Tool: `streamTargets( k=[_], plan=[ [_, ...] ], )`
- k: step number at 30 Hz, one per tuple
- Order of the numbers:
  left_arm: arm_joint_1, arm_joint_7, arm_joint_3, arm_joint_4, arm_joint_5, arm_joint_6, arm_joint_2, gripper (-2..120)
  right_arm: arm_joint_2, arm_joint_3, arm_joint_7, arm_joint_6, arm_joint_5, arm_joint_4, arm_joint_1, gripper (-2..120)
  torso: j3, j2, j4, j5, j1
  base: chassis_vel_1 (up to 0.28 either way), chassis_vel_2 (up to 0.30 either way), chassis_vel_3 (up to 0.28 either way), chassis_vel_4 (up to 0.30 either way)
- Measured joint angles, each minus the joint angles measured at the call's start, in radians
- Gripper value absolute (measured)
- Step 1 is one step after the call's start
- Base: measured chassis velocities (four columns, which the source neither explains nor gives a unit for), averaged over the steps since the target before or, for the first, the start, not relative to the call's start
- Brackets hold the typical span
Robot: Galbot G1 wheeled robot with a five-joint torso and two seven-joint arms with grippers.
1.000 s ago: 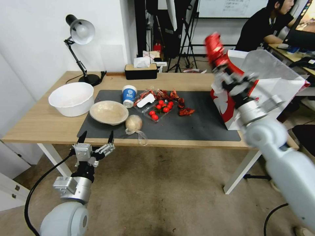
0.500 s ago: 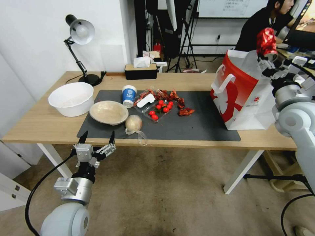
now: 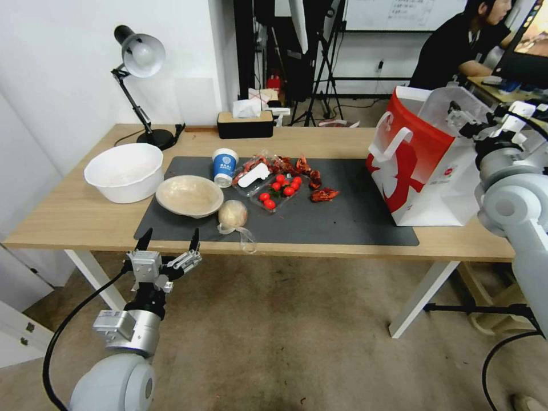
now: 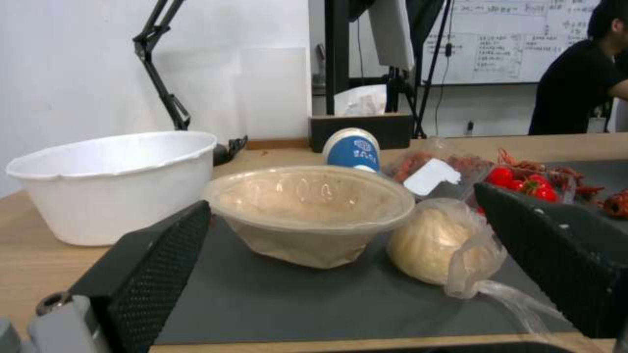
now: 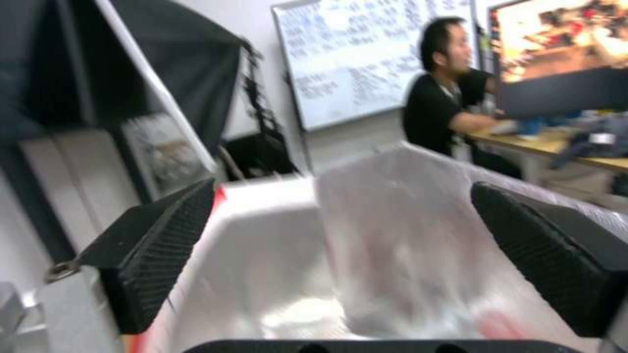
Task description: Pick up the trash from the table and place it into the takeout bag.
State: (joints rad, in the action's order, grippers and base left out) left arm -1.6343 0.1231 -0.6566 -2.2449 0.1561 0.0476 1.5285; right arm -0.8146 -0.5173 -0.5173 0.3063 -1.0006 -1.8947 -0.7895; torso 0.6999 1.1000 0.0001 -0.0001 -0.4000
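Observation:
The red and white takeout bag (image 3: 416, 165) stands open at the right end of the table (image 3: 68, 217). My right gripper (image 3: 482, 117) hangs over the bag's mouth, open and with nothing in it. The right wrist view looks between that gripper's (image 5: 340, 186) fingers onto the bag's white inner wall (image 5: 392, 220). Trash lies on the dark mat (image 3: 354, 222): a blue-and-white paper cup (image 3: 224, 165), a beige bowl (image 3: 189, 195) and a clear-wrapped beige ball (image 3: 232, 214). My left gripper (image 3: 168, 240) waits open in front of the table's front edge, facing the bowl (image 4: 307, 211) and the ball (image 4: 431, 245).
A clear tray of tomatoes (image 3: 278, 191) and red scraps (image 3: 323, 194) lie mid-mat. A white basin (image 3: 124, 171), a desk lamp (image 3: 140, 57) and a tissue box (image 3: 245, 123) stand on the left and back of the table. A person sits at a desk behind the bag.
My right gripper carried a shiny red can rightward to above the bag. It now stands open and the can no longer shows. The left arm has not moved.

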Motion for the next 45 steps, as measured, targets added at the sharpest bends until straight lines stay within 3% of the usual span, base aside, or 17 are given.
streamTargets(
  k=[9,13,19,23,26,27,30,31,33,37,45],
  plan=[
    [0.003,0.001,0.001,0.000,-0.002,0.000,0.002,100,0.004,-0.007,0.013,-0.010,-0.016,0.006,0.014,100,0.000,0.000,-0.0002,0.0001,0.000,0.000,0.000,0.000,0.000],
    [0.005,0.002,0.000,0.004,-0.002,0.001,-0.002,100,0.018,-0.034,0.210,-0.173,-0.119,-0.046,-0.002,100,0.000,0.000,0.0000,0.0000,0.000,0.000,0.000,0.000,0.000],
    [0.006,0.002,0.001,0.007,-0.002,0.001,-0.005,100,0.025,-0.042,0.328,-0.249,-0.118,-0.158,-0.113,100,0.000,0.000,-0.0001,0.0000,0.000,0.000,0.000,0.000,0.000],
    [0.004,0.002,0.003,0.007,-0.002,0.001,-0.007,100,-0.011,-0.020,0.387,-0.278,0.009,-0.273,-0.268,100,0.000,0.000,-0.0002,0.0001,0.000,0.000,0.000,0.000,0.000],
    [0.001,0.002,0.003,0.009,-0.002,0.001,-0.011,100,-0.067,0.025,0.430,-0.320,0.199,-0.331,-0.439,100,0.000,0.000,-0.0001,0.0000,0.000,0.000,0.000,0.000,0.000],
    [0.001,0.002,0.003,0.009,-0.002,0.001,-0.011,100,-0.067,0.025,0.430,-0.320,0.199,-0.331,-0.439,100,0.000,0.000,-0.0001,0.0000,0.000,0.000,0.000,0.000,0.000],
    [-0.001,0.002,0.000,0.018,-0.001,-0.009,-0.017,100,-0.143,0.043,0.439,-0.392,0.414,-0.335,-0.590,100,0.000,0.000,0.0000,-0.0001,0.000,0.000,0.000,0.000,0.000],
    [-0.001,0.002,0.000,0.018,-0.001,-0.009,-0.017,100,-0.143,0.043,0.439,-0.392,0.414,-0.335,-0.590,100,0.000,0.000,0.0000,-0.0001,0.000,0.000,0.000,0.000,0.000],
    [-0.003,0.002,0.000,0.022,0.000,-0.011,-0.022,100,-0.195,0.054,0.393,-0.416,0.509,-0.336,-0.684,100,0.000,0.000,-0.0003,0.0000,0.000,0.000,0.000,0.000,0.000],
    [-0.003,0.002,0.002,0.028,0.000,-0.012,-0.026,100,-0.249,0.062,0.317,-0.431,0.592,-0.340,-0.775,100,0.000,0.000,-0.0001,-0.0002,0.000,0.000,0.000,0.000,0.000],
    [-0.005,0.002,0.002,0.033,0.002,-0.016,-0.031,100,-0.303,0.072,0.301,-0.472,0.648,-0.321,-0.833,100,0.000,0.000,-0.0001,0.0001,0.000,0.000,0.000,0.000,0.000]
  ],
)
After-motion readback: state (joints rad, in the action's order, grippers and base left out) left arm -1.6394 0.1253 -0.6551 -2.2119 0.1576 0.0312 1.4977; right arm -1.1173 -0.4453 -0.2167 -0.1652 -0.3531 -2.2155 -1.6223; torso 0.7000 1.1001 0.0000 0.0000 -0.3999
